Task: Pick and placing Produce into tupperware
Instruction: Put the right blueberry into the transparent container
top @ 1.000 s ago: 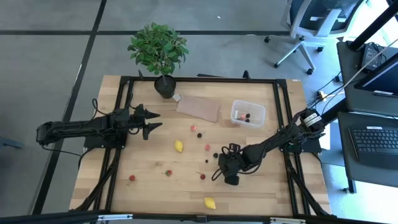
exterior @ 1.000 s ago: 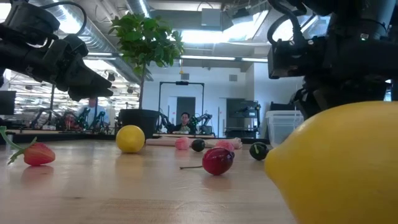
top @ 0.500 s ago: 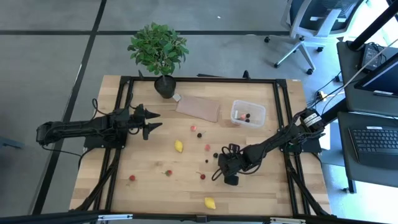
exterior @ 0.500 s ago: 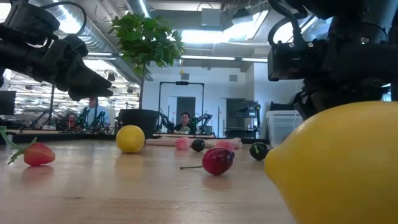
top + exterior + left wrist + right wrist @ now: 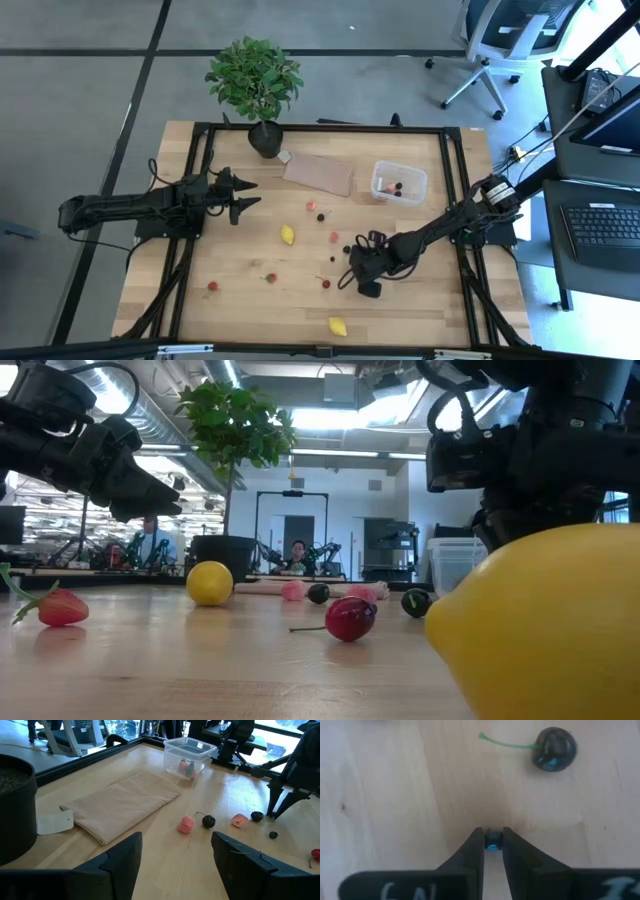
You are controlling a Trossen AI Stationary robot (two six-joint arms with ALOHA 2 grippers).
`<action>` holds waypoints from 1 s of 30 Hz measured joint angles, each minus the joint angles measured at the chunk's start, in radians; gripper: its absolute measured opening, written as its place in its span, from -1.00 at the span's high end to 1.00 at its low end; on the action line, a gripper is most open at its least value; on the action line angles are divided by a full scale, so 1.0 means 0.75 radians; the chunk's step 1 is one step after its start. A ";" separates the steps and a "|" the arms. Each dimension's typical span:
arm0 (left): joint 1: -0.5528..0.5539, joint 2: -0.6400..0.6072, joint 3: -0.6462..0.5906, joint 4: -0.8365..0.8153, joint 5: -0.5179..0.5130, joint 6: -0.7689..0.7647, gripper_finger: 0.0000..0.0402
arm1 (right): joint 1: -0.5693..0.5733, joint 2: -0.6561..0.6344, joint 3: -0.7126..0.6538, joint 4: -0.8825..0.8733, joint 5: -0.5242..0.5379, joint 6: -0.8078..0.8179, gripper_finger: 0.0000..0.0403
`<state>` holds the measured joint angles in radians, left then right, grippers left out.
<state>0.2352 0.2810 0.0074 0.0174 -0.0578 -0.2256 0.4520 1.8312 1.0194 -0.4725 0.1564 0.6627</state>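
right wrist view, fingertips (image 5: 476,851) half-hiding tiny berry (image 5: 493,841)

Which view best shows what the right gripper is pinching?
The right wrist view: the right gripper is shut on a tiny dark berry at the table. High view hides it under the arm; low and left wrist views don't resolve it.

- Wooden counter (image 5: 240,300) fills the frame's centre.
- On it: potted plant (image 5: 264,138) and brown sheet (image 5: 318,174) at upper middle, tupperware (image 5: 399,182) upper right, produce (image 5: 288,235) scattered mid-counter.
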 joint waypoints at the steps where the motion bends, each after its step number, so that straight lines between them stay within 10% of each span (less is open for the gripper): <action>1: 0.000 0.000 0.000 0.000 0.000 0.000 -0.15 | -0.009 -0.003 0.010 -0.034 -0.001 0.019 0.73; 18: 0.000 0.000 0.000 0.003 -0.001 -0.010 -0.15 | -0.481 -0.740 0.056 -0.739 0.176 0.537 0.74; 30: 0.000 0.000 0.000 0.007 -0.001 -0.001 -0.15 | -0.961 -0.611 0.056 -0.734 0.157 0.399 0.72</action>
<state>0.2352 0.2810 0.0074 0.0223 -0.0582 -0.2264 -0.2686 1.3726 1.0615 -1.0231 0.2742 0.9619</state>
